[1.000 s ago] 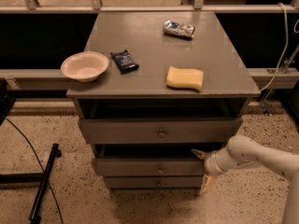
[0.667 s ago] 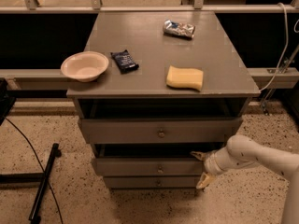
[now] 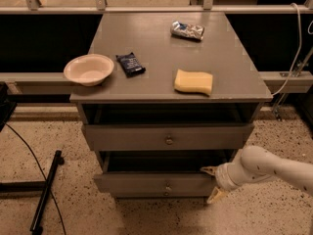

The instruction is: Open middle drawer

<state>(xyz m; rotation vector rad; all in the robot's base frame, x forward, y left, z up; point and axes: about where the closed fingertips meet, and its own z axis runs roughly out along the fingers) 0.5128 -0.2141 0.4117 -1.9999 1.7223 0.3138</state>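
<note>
On the grey wooden tabletop (image 3: 161,48), a pale round plastic bowl (image 3: 88,69) overhangs the left edge, with a dark blue snack packet (image 3: 130,63) just beside it. A yellow rectangular sponge (image 3: 194,82) lies near the front right, and a crinkled silver foil packet (image 3: 187,30) toward the back. The gripper (image 3: 213,182), fingers spread, sits low below the tabletop's front right corner.

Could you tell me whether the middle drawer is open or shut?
Partly open: the middle drawer sits pulled forward, with a dark gap above its front. The gripper, open, is at the drawer's right end.
</note>
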